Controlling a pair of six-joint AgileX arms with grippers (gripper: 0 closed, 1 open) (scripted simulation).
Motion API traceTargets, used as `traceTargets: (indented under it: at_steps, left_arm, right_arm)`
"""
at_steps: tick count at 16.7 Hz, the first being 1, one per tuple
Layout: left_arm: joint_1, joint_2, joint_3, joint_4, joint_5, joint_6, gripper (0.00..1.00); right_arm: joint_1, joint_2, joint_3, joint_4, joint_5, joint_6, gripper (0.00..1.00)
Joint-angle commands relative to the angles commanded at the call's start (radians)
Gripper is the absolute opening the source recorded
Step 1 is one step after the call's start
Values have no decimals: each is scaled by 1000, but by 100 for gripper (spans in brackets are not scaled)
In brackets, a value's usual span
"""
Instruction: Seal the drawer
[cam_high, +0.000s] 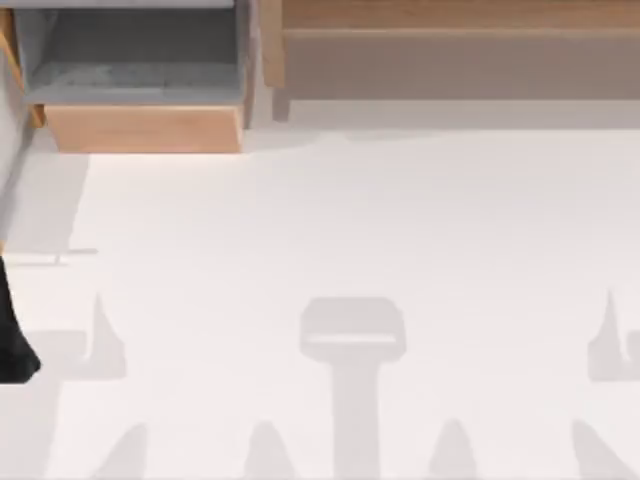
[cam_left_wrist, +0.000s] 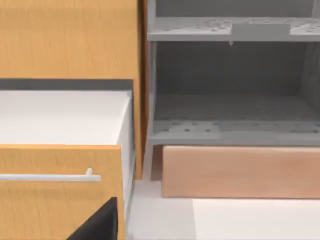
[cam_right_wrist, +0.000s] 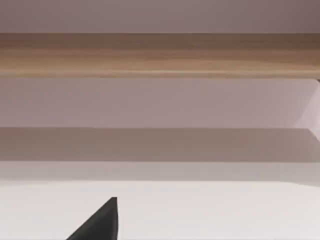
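At about nine o'clock on the table (cam_high: 330, 230), the left arm (cam_high: 12, 335) shows as a dark sliver at the edge — low and back, probably because its push has not begun; how its jaws stand I cannot tell. Toward ten o'clock the drawer (cam_high: 145, 128) stands pulled out, its light-orange front facing the table and its white floor bare, so sealing it means driving that front toward twelve. From twelve to one runs the brown cabinet top (cam_high: 460, 14). The right gripper's jaws — likewise, I cannot tell.
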Motion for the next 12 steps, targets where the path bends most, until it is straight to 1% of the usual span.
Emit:
traceTargets:
  at_steps: [3, 5, 8, 12]
  left_arm:
    - [-13, 14, 6, 13, -13, 0, 100]
    - [-68, 69, 29, 61, -68, 2, 100]
    - [-208, 231, 86, 180, -206, 5, 100]
    - [-439, 534, 179, 376, -435, 11, 100]
  right_arm:
    - [0, 0, 0, 0, 0, 0, 100]
    - [0, 0, 0, 0, 0, 0, 100]
    - [0, 0, 0, 0, 0, 0, 100]
    - [0, 0, 0, 0, 0, 0, 100]
